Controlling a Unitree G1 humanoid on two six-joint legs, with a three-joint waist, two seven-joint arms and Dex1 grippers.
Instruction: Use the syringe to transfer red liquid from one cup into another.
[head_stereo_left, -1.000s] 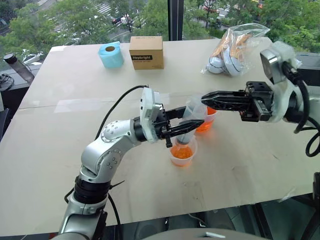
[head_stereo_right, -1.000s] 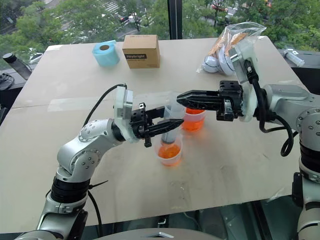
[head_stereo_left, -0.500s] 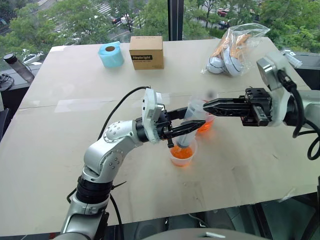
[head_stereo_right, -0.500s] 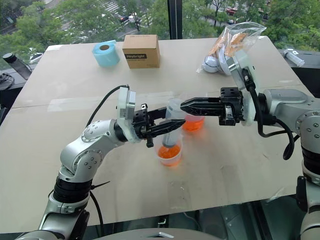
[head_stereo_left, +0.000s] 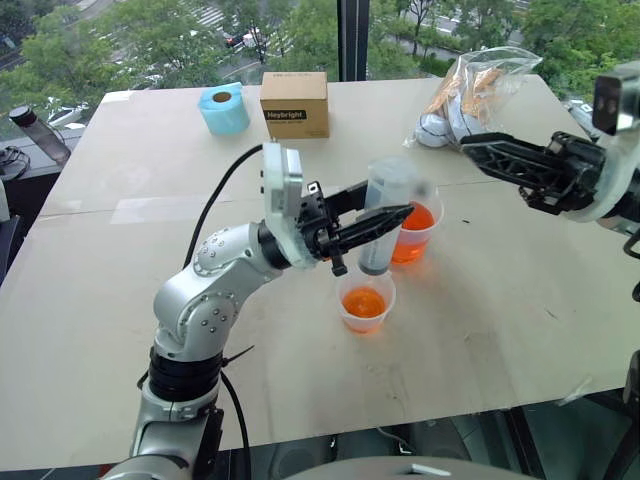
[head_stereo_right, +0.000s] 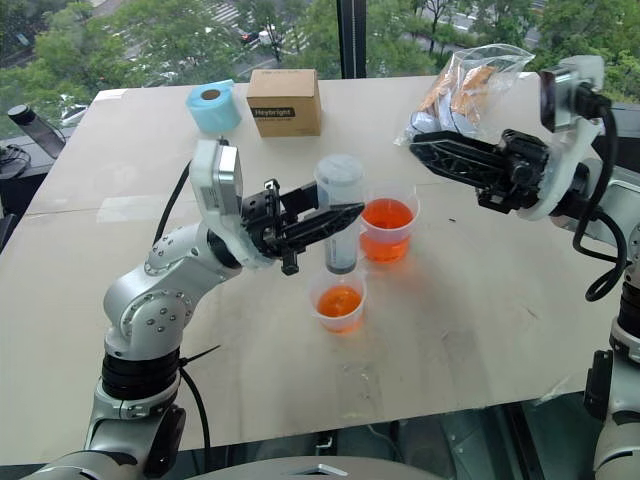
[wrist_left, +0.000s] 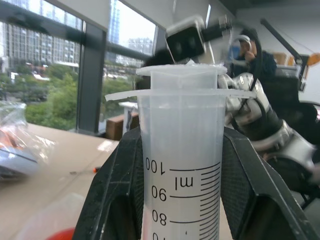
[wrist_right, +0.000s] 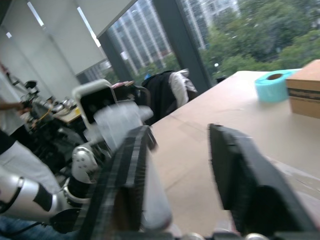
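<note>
Left gripper clamps syringe upright above cups; left wrist view shows graduations. Right gripper open, empty.

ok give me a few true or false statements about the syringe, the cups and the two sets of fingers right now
1. The left gripper is shut on the syringe. True.
2. The syringe tip is dipped in the smaller cup. False: it hangs above that cup, clear of the red liquid.
3. The right gripper presses on the syringe's top. False: its fingers stand open, off to the side, apart from the syringe.
4. Both cups hold red liquid. True: the taller cup holds it too.
5. The blue tape roll stands between the cups. False: it sits at the far edge beside the cardboard box.
</note>
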